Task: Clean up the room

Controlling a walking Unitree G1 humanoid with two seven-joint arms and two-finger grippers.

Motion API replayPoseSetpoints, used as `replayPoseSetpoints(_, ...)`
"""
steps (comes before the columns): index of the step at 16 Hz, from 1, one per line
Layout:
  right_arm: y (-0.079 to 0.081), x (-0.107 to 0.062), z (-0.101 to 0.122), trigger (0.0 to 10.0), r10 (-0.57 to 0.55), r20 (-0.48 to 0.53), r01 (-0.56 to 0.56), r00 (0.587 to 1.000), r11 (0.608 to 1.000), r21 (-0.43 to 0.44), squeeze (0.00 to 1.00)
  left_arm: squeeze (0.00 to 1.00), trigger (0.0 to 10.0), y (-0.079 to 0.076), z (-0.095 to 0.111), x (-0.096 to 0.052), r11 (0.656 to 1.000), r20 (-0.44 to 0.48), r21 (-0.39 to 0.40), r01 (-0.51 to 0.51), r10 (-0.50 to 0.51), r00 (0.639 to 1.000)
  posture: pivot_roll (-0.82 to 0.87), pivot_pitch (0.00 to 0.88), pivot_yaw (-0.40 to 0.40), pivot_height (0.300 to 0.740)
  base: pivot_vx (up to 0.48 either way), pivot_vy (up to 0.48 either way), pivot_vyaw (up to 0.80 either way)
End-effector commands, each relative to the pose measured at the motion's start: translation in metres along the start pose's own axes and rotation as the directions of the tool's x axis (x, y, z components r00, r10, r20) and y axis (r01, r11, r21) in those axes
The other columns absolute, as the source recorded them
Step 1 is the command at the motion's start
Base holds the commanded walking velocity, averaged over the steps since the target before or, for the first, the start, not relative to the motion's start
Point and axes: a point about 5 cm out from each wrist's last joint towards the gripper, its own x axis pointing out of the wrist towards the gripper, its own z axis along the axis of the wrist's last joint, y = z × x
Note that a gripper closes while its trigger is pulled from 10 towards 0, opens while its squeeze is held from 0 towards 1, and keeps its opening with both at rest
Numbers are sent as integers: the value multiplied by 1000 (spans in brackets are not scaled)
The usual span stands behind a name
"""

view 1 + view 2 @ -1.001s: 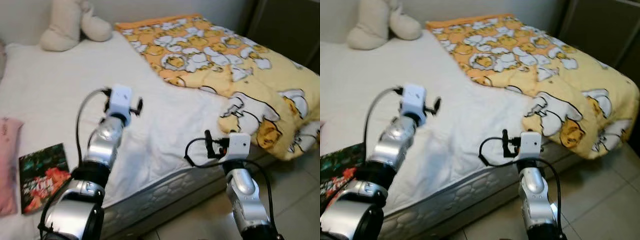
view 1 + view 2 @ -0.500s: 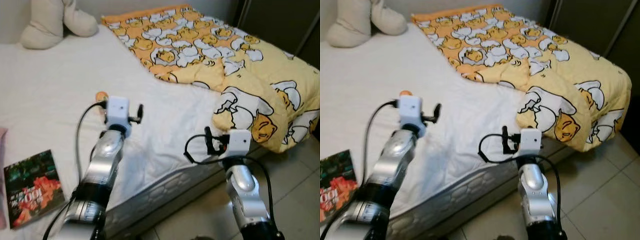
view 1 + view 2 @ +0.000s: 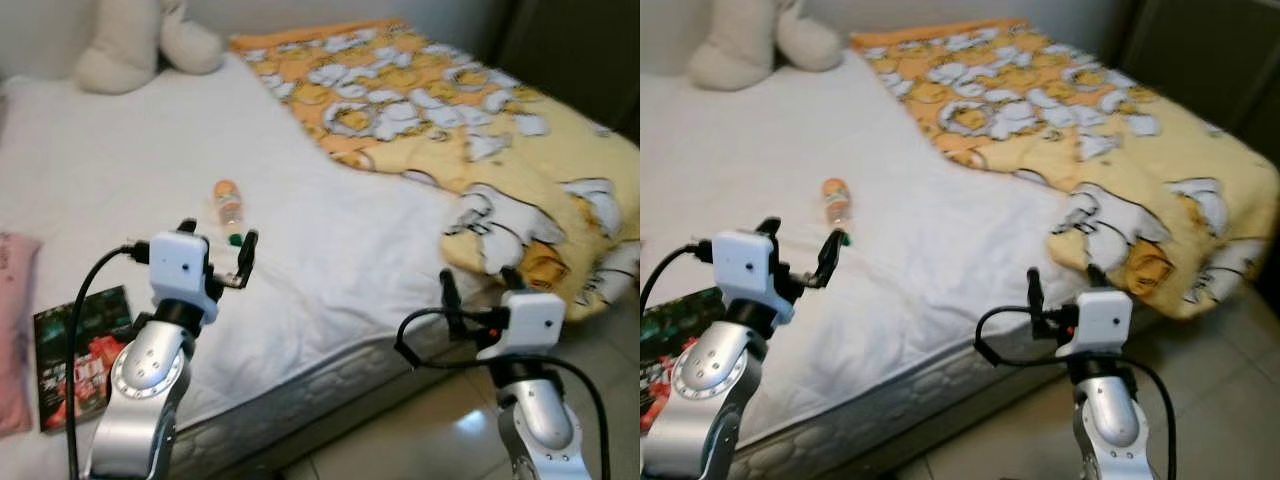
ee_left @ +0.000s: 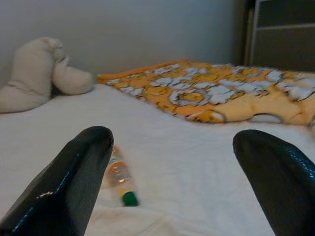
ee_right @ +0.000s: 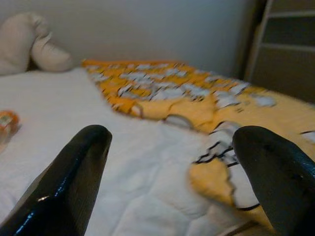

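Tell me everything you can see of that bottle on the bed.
The bottle is small, clear plastic with an orange label and a green cap. It lies on its side on the white sheet, cap end towards the robot, alone, nothing else touching it. The left gripper is open just short of it, lined up on it.

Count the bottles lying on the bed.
1. A small bottle with an orange label and green cap lies on the white sheet, just beyond the open left gripper. Others could be hidden under the yellow blanket.

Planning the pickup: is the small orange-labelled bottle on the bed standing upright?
No, the small orange-labelled plastic bottle lies on its side on the white bed sheet, green cap toward the left tool.
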Motion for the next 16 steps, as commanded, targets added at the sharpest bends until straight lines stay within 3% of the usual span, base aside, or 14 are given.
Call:
replayPoseSetpoints(1, -3, 1, 6, 10000, -17, 14, 17, 1000, 1000, 8, 0, 0, 10000, -6, 3, 2, 1000, -7, -9, -2, 2, 1000, -103, 0, 27, 740, 465, 0, 0)
replayPoseSetpoints(5, 4, 9, 7, 10000, -29, 3, 28, 1000, 999, 37, 0, 0, 10000, -11, 0, 11, 1000, -65, 4, 6, -6, 998, -125, 0, 48, 740, 465, 0, 0)
replayPoseSetpoints(12, 3, 13, 3, 10000, -39, -16, 40, 999, 998, 39, 0, 0, 10000, -20, 0, 18, 998, -80, 10, 59, -58, 995, -133, 0, 57, 740, 465, 0, 0)
replayPoseSetpoints(15, 8, 13, 1, 10000, -34, -29, 36, 999, 998, 50, 0, 0, 10000, -16, -9, 41, 993, -145, 82, 81, -68, 987, -124, 0, 47, 740, 0, 0, 0)
replayPoseSetpoints(16, 11, 9, 1, 10000, -22, -37, 24, 999, 998, 55, 0, 0, 10000, -9, -15, 59, 990, -191, 115, 77, -54, 980, -127, 0, 49, 740, 0, 0, 0)
